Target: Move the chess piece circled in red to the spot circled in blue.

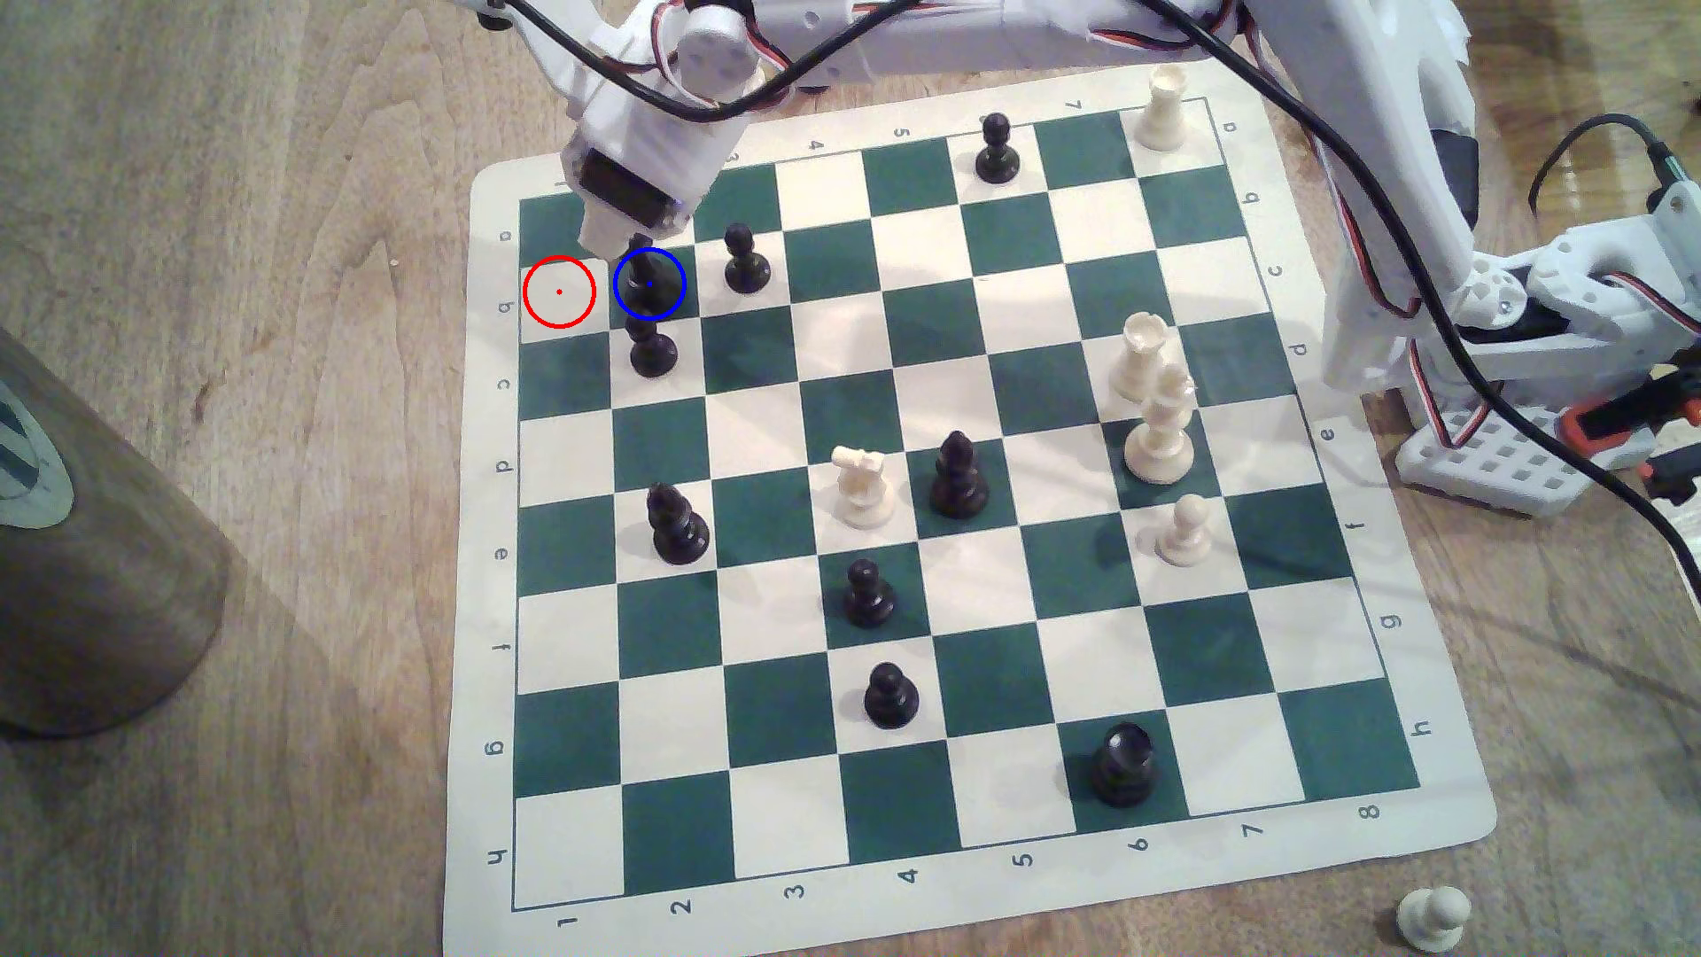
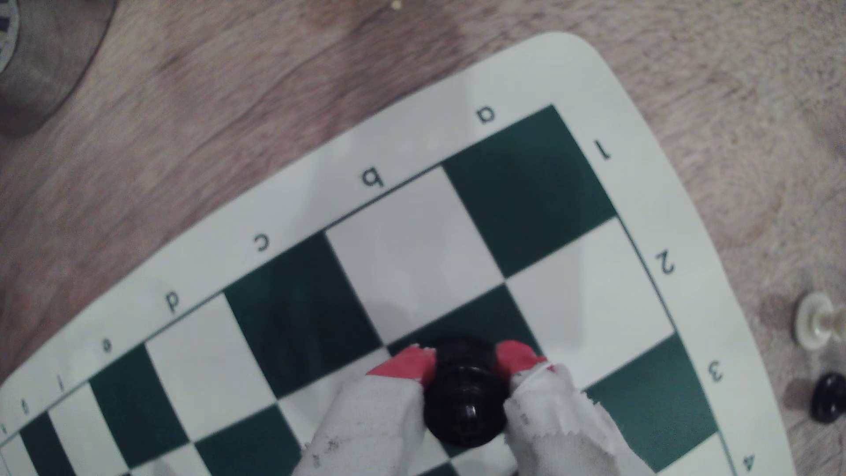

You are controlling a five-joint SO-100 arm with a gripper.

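One claw (image 2: pixel 467 366) grips one chess piece (image 2: pixel 464 407) over one blue-ringed spot (image 1: pixel 669 304).

A desk (image 1: pixel 276 184) of pale brown wood with long wavy grain shows in both views. At the exterior view's left edge stands a dull brown round container (image 1: pixel 83 552), blurred, bearing a grey-green label. Warm, soft light falls evenly on the wood, and the container casts a faint shadow toward the exterior view's right.

Hobby robotics bench, wooden tabletop (image 1: pixel 276 184), roll-up chess mat (image 1: pixel 920 893), 3D-printed white arm (image 1: pixel 1362 184), loose cables (image 1: pixel 1381 230)
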